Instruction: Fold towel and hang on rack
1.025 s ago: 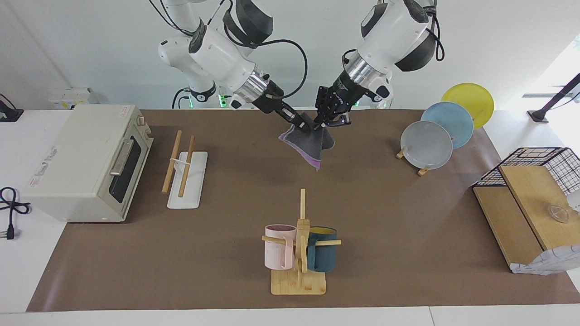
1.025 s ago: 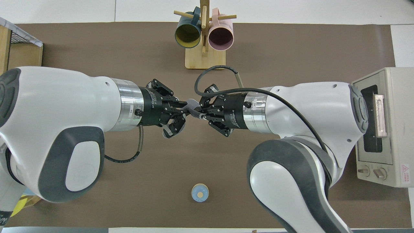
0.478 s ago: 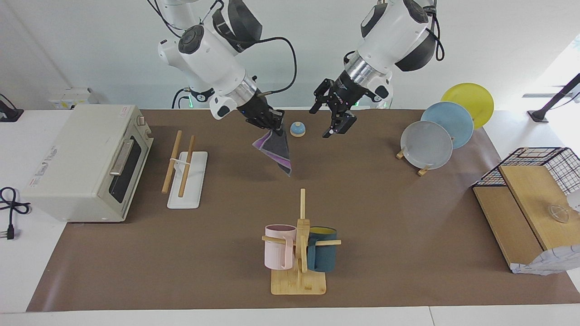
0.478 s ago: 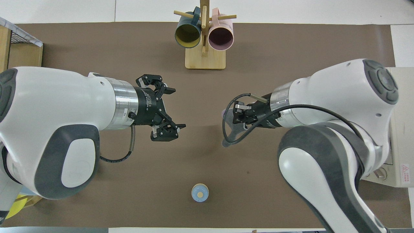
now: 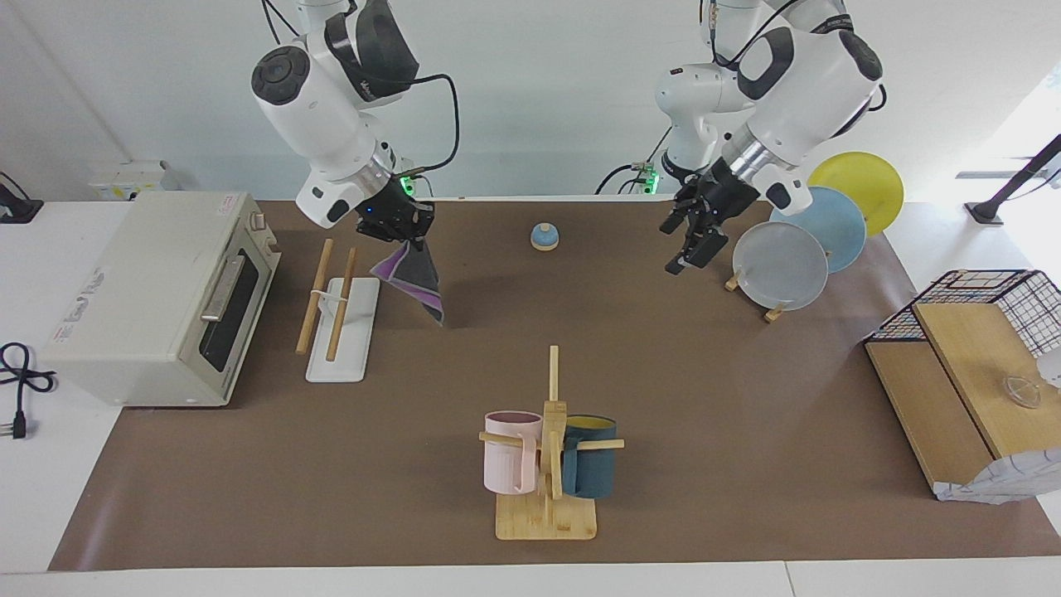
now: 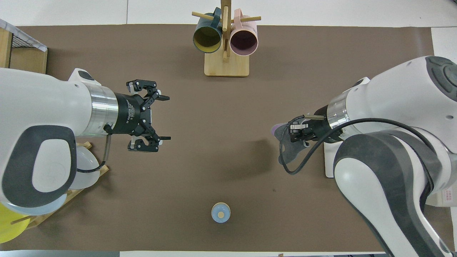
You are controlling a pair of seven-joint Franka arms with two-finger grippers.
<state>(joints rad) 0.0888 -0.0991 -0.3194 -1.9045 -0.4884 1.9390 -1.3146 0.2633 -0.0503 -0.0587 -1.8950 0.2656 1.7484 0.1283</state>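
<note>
So my right gripper (image 5: 404,235) has its jaws clenched on the towel (image 5: 409,280), which dangles in the air just beside the rack (image 5: 338,308); my left gripper (image 5: 692,240) hangs released over the mat beside the plate stand (image 5: 779,267).

No legible txt or labels anywhere except "Adaptive Gripper" on my left gripper.

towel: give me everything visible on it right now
The towel is a thin, limp cloth, purple on one face and dark grey on the other. It hangs folded in the air from the right claw, which is shut on its top edge, its lowest corner pointing down. It is over the brown mat beside the rack, touching neither. The left claw, open, is clear of it.
</note>
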